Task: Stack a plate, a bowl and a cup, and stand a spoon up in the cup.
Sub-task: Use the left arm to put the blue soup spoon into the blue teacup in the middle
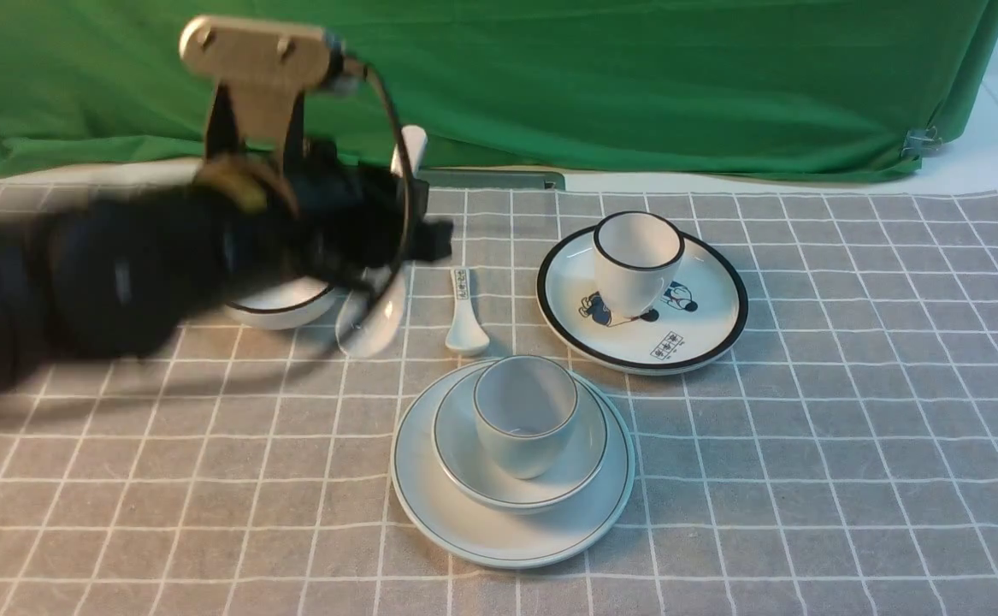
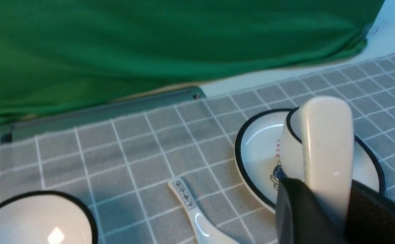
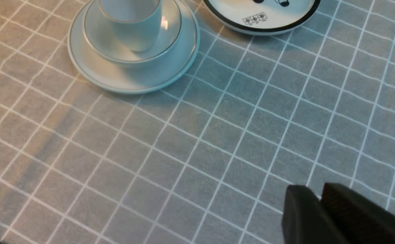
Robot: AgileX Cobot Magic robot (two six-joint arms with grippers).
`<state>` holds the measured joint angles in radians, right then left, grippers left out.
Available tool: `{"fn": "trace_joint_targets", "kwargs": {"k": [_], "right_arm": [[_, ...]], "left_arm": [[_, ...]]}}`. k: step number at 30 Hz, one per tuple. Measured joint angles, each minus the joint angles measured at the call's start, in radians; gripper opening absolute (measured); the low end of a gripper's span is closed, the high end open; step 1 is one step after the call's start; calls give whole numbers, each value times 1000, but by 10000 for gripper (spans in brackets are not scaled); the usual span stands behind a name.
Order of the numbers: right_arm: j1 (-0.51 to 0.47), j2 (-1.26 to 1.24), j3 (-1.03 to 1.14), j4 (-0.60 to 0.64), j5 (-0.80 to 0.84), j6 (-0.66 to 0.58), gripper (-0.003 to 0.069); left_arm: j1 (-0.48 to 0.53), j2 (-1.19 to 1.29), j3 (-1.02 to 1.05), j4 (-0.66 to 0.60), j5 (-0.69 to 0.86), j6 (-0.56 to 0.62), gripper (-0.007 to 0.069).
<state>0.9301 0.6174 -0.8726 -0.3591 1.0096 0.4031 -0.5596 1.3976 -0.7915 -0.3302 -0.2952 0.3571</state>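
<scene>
The left claw pinches the spoon upright (scoop down); the cup sits to its right, closer in.

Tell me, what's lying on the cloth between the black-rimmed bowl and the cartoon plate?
A short white spoon with dark marks on its handle, lying flat; the front and left wrist views show it.

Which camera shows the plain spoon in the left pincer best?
Left wrist view: the spoon stands sharp and close, handle clamped in the left pincer. Front view shows only its handle tip and scoop around the blurred left arm. Right wrist view misses it.
</scene>
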Motion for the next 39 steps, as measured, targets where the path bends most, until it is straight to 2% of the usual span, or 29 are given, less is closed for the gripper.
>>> {"fn": "trace_joint_targets", "kwargs": {"k": [7, 10, 14, 19, 25, 32, 39], "right_arm": [[0, 0, 0, -3, -27, -2, 123], [0, 0, 0, -3, -40, -4, 123], [0, 0, 0, -3, -43, -4, 123], [0, 0, 0, -3, -43, -4, 123], [0, 0, 0, -3, -44, -4, 123], [0, 0, 0, -3, -45, -5, 124], [0, 0, 0, -3, -45, -5, 127]], "left_arm": [[-143, 35, 128, 202, -309, -48, 111], [-150, 86, 137, 257, -489, -207, 111], [-149, 153, 138, 287, -682, -320, 111], [-149, 267, 138, 341, -753, -367, 111], [-149, 359, 137, 363, -883, -357, 111], [-149, 426, 137, 271, -904, -322, 111], [-149, 450, 136, 269, -909, -312, 111]]}}
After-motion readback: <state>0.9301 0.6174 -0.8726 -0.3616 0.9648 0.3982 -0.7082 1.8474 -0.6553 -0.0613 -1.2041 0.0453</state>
